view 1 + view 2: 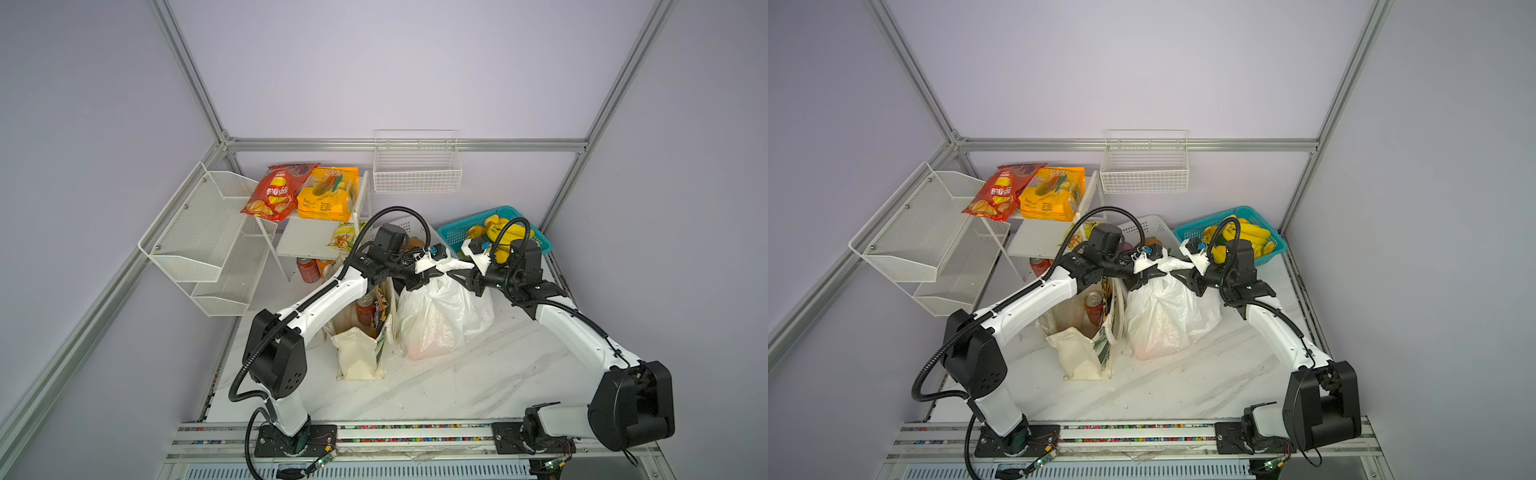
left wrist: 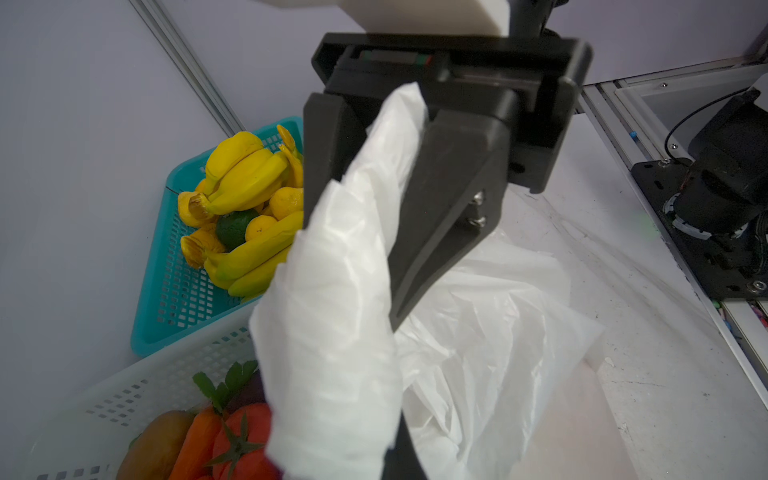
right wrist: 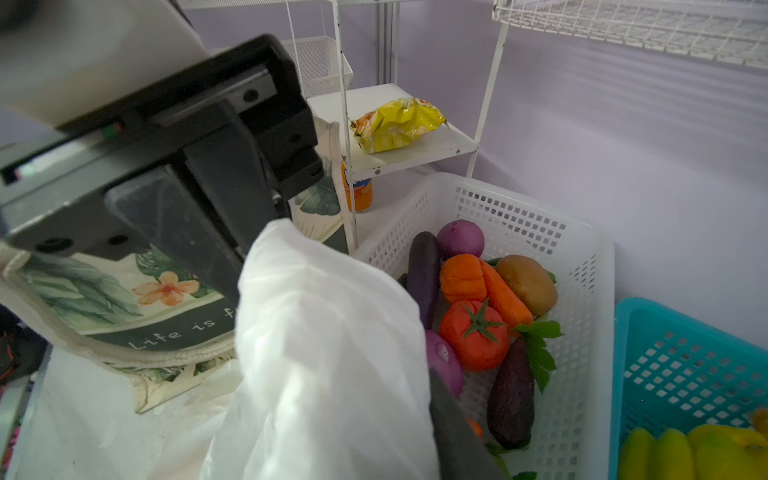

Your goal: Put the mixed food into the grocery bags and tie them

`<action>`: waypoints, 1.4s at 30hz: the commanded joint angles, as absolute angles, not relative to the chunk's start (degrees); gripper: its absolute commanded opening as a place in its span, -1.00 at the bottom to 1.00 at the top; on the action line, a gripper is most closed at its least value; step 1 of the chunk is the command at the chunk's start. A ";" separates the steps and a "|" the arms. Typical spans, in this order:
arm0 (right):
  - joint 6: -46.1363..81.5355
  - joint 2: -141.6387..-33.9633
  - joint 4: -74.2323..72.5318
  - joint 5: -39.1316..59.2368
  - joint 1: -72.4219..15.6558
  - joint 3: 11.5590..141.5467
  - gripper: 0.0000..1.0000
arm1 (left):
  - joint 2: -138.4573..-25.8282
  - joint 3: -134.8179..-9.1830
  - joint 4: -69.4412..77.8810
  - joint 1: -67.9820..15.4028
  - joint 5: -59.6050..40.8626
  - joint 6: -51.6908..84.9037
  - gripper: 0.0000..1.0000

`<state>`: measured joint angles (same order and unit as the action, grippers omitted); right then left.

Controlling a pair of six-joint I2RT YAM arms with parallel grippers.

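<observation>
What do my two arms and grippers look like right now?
The left arm and right arm have white shells, bulky black joints and black ribbed hoses looping alongside. The left gripper and right gripper are black, with wedge-shaped fingers under white mounts.

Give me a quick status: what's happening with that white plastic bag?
Left end effector shut on one handle. Right end effector closing on the other. Plastic bag on the table, handles raised, no finished knot visible. Canvas tote close alongside.
</observation>
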<state>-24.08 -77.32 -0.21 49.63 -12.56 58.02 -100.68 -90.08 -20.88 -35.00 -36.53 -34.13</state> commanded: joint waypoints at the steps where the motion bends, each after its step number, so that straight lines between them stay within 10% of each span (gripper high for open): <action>1: -21.90 -75.86 -2.28 50.49 -12.87 57.50 -0.72 | -98.02 -88.07 -20.81 -35.33 -36.08 -33.94 -0.80; 10: -12.58 -66.50 -11.53 47.02 -12.95 48.61 -1.00 | -98.19 -88.31 -26.34 -35.33 -28.66 -35.59 -0.47; 19: -14.13 -66.39 -6.73 38.07 -15.22 48.86 -1.00 | -96.42 -88.82 -24.15 -35.25 -30.04 -27.63 -0.99; 42: -17.63 -64.00 -11.59 22.31 -21.51 46.20 -1.00 | -90.09 -80.02 -16.48 -35.24 -33.34 -5.95 -0.97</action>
<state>-17.12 -65.39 -8.69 24.47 -21.21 46.89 -92.95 -82.41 -19.88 -35.29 -29.89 -8.95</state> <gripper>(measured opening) 0.044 0.047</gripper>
